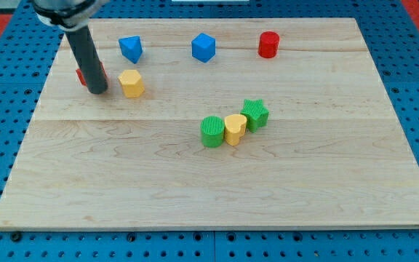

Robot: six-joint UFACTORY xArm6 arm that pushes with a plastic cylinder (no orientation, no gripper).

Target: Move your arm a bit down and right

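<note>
Wooden worktop (122, 189) on blue pegboard; my tip (97, 91) against red block (82, 74) (mostly hidden), yellow block (131, 83) just right; no claw fitted.

My tip (97, 90) stands far left on the board (195, 196), covering most of the red block (81, 75), perhaps touching it; the yellow block (131, 83) sits just right. Centre: green cylinder (212, 132), yellow heart (235, 129), green star (255, 113) touching, left to right.

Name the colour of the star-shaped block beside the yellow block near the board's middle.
Green: the star block shows clearly in the camera view.
</note>
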